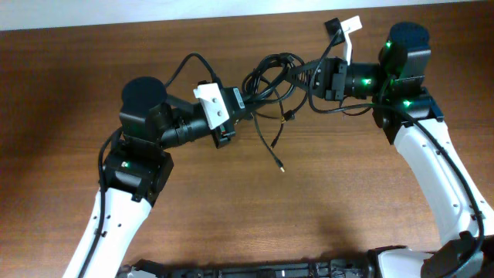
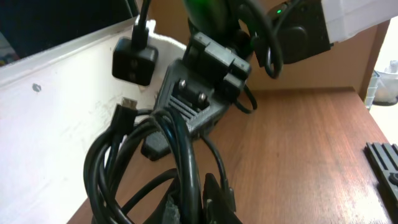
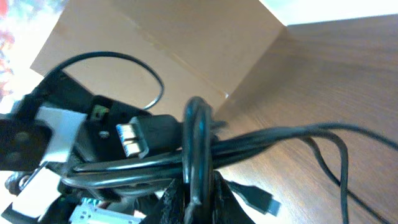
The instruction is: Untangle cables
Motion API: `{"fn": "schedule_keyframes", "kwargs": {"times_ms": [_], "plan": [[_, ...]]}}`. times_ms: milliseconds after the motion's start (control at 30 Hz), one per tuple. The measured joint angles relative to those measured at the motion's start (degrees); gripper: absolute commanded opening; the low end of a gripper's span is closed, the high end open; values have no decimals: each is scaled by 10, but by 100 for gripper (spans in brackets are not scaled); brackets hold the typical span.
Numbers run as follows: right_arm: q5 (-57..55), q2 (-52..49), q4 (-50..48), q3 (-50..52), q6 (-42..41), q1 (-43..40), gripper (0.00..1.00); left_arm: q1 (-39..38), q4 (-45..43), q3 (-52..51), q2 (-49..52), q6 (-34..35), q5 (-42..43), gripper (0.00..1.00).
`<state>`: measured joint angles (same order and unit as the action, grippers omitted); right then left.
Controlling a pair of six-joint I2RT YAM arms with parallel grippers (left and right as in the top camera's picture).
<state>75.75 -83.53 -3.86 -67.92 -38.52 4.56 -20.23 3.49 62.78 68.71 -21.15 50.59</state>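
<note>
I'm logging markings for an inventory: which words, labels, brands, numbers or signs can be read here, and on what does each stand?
No text can be read in any view.
On the white block at the left arm: blank from overhead.
On the white tag: nothing legible.
On the white board: faint marks, too blurred to read.
On the blue-tongued plug among the cables: no lettering shows.

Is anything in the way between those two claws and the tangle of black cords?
Nothing visible is in the way. The left gripper and the right gripper are each closed on the cables, one at each end of the bundle. The tangle hangs between them over the table, with loose ends trailing down.
</note>
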Motion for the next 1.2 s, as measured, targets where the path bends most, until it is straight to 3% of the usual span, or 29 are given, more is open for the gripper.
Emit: {"fn": "schedule_keyframes", "kwargs": {"times_ms": [267,500,700,867,967,1133,1200], "plan": [[46,0,-35,0,-3,0,12,0,66,1,16,-64,-13,0],[52,0,-38,0,-3,0,27,0,160,1,17,-208,-18,0],[53,0,-39,0,-7,0,38,0,160,1,17,-246,-17,0],[61,0,-40,0,-12,1,63,0,160,1,17,-301,-17,0],[64,0,-39,0,-15,2,70,0,144,1,17,-356,-17,0],[63,0,-39,0,-15,2,70,0,67,0,17,-413,-17,0],[63,0,-39,0,-16,2,65,0,43,0,17,-422,-17,0]]}}
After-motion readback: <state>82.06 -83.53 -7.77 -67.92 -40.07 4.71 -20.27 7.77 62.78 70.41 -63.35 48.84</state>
